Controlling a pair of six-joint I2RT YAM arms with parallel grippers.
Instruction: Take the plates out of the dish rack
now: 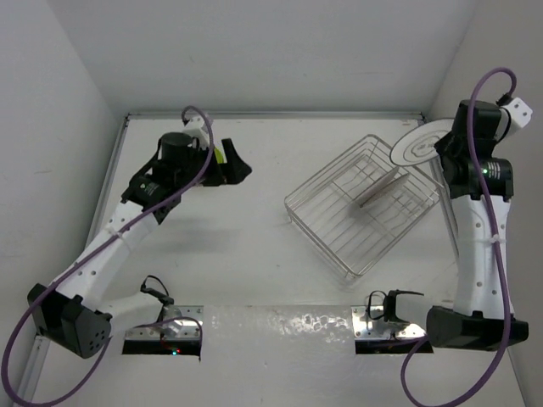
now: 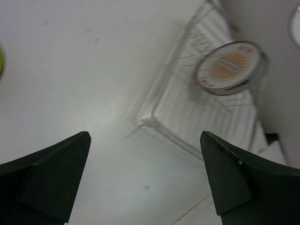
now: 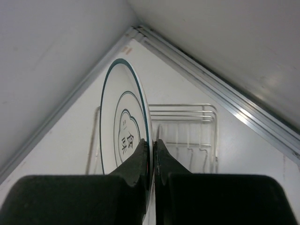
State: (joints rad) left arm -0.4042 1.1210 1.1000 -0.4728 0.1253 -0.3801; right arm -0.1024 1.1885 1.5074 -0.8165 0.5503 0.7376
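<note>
Right fingers (image 3: 136, 161) pinch a white plate (image 3: 119, 131) by its rim, above the far corner of the rack (image 1: 339, 229); an orange plate (image 2: 229, 67) leans inside; left fingers (image 2: 51, 168) spread over the tabletop (image 1: 246, 246).

The dish rack (image 1: 321, 242) is thin shiny metal wire. The white plate (image 3: 117, 117) looks glossy; the table (image 1: 246, 263), smooth matt.

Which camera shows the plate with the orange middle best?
The left wrist camera. The plate faces it there, so its orange sun pattern shows as it leans in the rack. The top camera sees it almost edge-on, as a thin dark sliver. The right wrist camera doesn't show it.
</note>
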